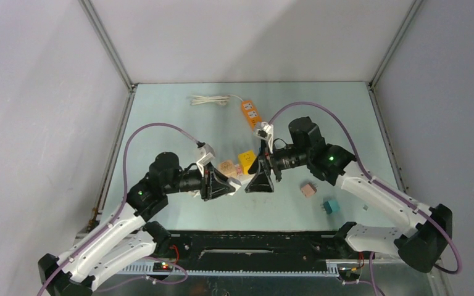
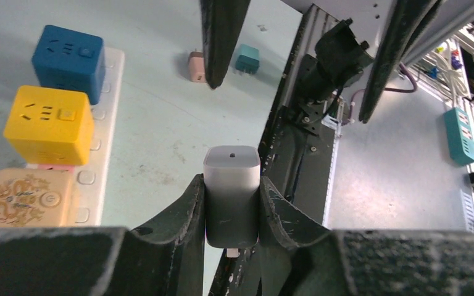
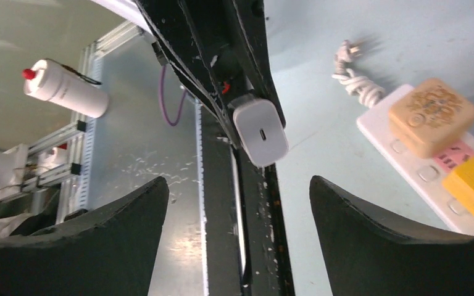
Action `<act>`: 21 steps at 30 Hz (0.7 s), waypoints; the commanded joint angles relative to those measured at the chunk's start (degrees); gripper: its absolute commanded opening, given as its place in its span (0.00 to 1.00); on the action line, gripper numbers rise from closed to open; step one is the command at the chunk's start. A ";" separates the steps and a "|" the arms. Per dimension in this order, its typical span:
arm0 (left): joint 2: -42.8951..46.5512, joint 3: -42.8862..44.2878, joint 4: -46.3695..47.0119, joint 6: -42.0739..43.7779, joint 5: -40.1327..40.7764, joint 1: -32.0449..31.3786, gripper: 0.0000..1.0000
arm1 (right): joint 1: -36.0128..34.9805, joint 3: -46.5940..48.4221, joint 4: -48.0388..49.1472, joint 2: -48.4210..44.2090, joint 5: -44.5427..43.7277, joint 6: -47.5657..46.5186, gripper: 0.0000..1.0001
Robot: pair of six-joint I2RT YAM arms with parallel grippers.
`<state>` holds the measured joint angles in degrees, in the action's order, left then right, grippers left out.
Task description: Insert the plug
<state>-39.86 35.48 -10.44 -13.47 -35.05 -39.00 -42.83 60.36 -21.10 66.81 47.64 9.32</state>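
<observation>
While the plug hangs in mid-air between the two arms, these lines hold:

Plug: small white rounded-cube plastic charger plug (image 2: 231,191), pinched on two opposite flat sides by the left gripper (image 2: 231,213), port face toward the right wrist camera.

Left gripper: pressed together on the plug; its fingertips (image 2: 188,203) cover the lower half of the body.

Right gripper: spread wide (image 3: 237,209), holding nothing, with the plug at twelve o'clock of its gap in its own view.

Socket: long white plastic power strip (image 2: 102,148) at nine o'clock of the plug in the left wrist view, carrying a blue cube (image 2: 68,54), a yellow cube (image 2: 49,123) and a beige patterned cube (image 2: 24,197).

Handling, judged: light, stiff, smooth-shelled, so likely slippery; it can twist in the pads.

Grip, judged: take the flat sides squarely, leaving the prong end free; prongs barely show.
</observation>
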 commanded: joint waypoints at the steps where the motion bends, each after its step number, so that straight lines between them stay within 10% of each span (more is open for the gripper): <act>1: -0.38 4.05 1.26 3.10 -7.29 -0.25 0.00 | -0.65 -0.14 5.99 2.67 6.90 1.66 0.81; 21: -1.11 3.58 4.28 0.91 -10.66 -0.21 0.00 | -5.27 -0.11 9.24 10.56 10.42 -4.09 0.47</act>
<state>-41.25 35.48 -8.69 -12.58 -44.77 -39.00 -47.11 60.05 -14.04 76.51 55.90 7.16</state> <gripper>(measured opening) 0.321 0.526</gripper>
